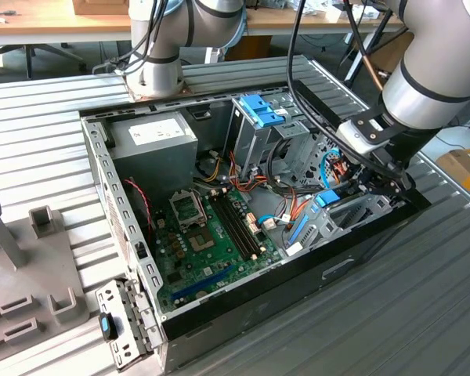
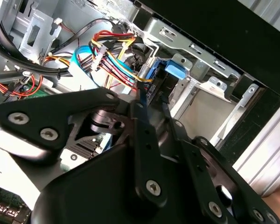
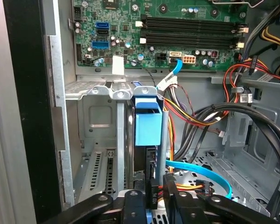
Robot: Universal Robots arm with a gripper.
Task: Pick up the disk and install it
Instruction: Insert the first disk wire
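Observation:
The disk (image 3: 150, 162) stands on edge in a slot of the silver drive cage (image 3: 95, 116), at the exterior view's right end of the open computer case (image 1: 110, 196). I see it as a dark narrow edge under the cage's light-blue tab (image 3: 147, 123). My gripper (image 3: 151, 198) reaches down into the case there, its two black fingers (image 3: 133, 205) close on either side of the disk's near end. In the second wrist view the gripper (image 2: 151, 100) pinches a blue-edged part of the disk (image 2: 155, 79) next to the blue tab (image 2: 175, 70). In the exterior view the gripper (image 1: 376, 184) sits just beside the blue tab (image 1: 327, 198).
The green motherboard (image 1: 211, 235) lies on the case floor, with bundles of coloured cables (image 3: 200, 116) beside the cage. At the back stand a grey box with a white label (image 1: 153, 141) and a second cage with blue tabs (image 1: 258, 110). A loose metal bracket (image 1: 121, 321) lies by the case's lower-left corner in the exterior view.

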